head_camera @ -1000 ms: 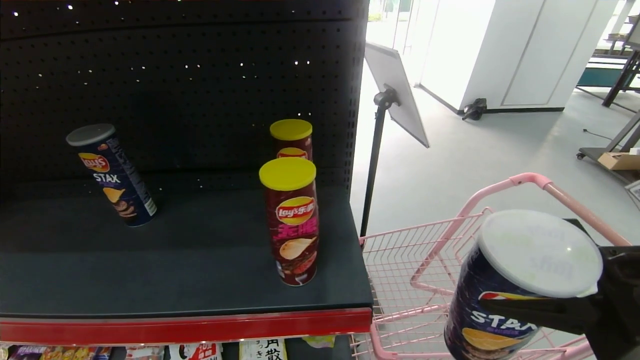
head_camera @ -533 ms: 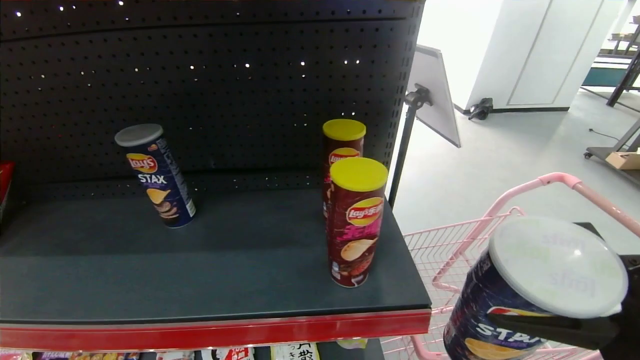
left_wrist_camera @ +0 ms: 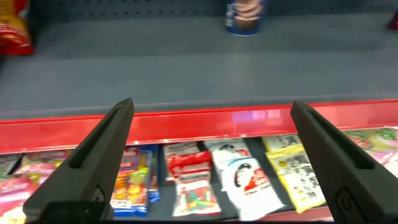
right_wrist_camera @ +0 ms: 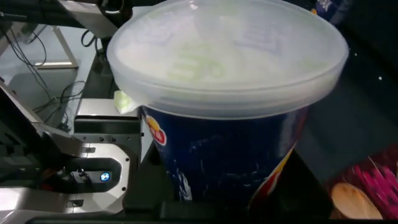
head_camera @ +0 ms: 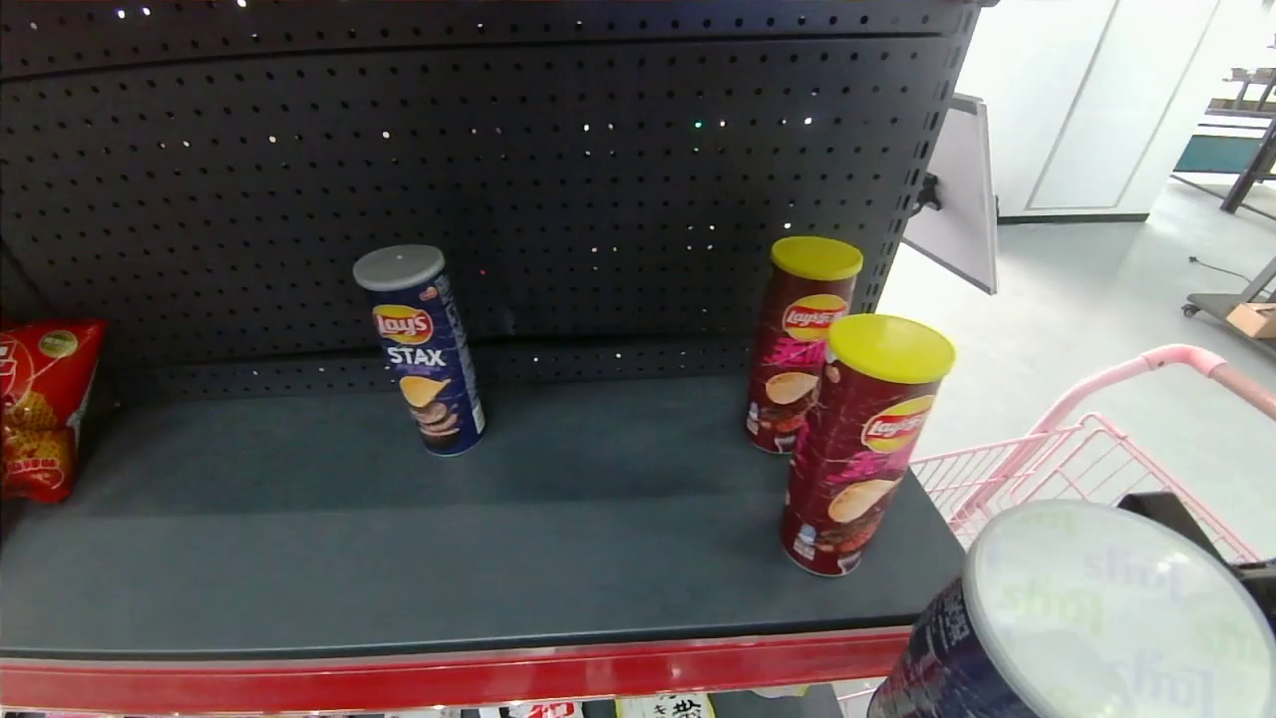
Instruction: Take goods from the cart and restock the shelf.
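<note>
A blue chip can (head_camera: 419, 349) stands upright at the back of the dark shelf (head_camera: 558, 558). Two maroon cans with yellow lids stand at the shelf's right end, one at the back (head_camera: 802, 339) and one nearer the front (head_camera: 862, 444). My right gripper (right_wrist_camera: 230, 202) is shut on another blue can with a clear lid (head_camera: 1102, 613), held upright just off the shelf's front right corner, above the pink cart (head_camera: 1176, 361). My left gripper (left_wrist_camera: 211, 109) is open with nothing in it, level with the shelf's red front edge (left_wrist_camera: 205, 121).
A red snack bag (head_camera: 40, 404) leans at the shelf's left end. A black pegboard (head_camera: 558, 179) backs the shelf. Packets fill the lower shelf (left_wrist_camera: 205, 180). A white sign on a stand (head_camera: 957, 199) is right of the shelf. Bare shelf lies between the blue can and the maroon cans.
The head camera has swung left, so the shelf's things sit further right in the picture and the red bag has come into view. The held can sits lower in the picture.
</note>
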You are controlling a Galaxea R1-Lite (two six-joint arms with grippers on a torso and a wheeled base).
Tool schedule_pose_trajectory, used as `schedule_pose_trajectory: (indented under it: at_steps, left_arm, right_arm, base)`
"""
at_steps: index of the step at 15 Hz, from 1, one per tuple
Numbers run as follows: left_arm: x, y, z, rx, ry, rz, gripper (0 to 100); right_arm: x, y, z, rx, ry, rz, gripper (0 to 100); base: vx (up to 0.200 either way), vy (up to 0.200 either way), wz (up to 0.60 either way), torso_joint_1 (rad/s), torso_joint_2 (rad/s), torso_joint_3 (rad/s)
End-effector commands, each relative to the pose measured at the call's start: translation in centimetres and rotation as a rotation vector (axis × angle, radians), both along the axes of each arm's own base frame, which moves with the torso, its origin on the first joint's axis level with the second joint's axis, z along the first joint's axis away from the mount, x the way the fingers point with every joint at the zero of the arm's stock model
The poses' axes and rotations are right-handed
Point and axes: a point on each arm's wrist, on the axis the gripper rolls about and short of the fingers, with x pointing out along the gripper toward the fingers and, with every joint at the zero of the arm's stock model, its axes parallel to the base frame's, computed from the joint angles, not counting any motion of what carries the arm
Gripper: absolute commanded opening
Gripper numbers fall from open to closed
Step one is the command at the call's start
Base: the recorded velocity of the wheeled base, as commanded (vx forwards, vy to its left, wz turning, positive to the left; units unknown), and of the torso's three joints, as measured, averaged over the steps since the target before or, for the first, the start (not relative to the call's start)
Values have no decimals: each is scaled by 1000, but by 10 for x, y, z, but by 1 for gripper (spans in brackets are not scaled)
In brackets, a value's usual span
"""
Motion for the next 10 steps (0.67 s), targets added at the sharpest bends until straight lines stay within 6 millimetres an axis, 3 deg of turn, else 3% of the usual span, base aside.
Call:
schedule_pose_trajectory:
  at_steps: [1,5,10]
  left_arm:
    - [0,0,0,0,1,0,100]
    - [0,0,0,0,0,0,100]
    - [0,0,0,0,0,0,100]
  right_arm:
    - [3,8,-3,-15,16,21,0]
    - [8,29,-2,-37,24,65,0]
    - [13,38,-6,-54,43,81,0]
  base:
    - [0,200,0,-2,-2,2]
    - [0,200,0,2,4,1]
    - [0,200,0,5,1,0]
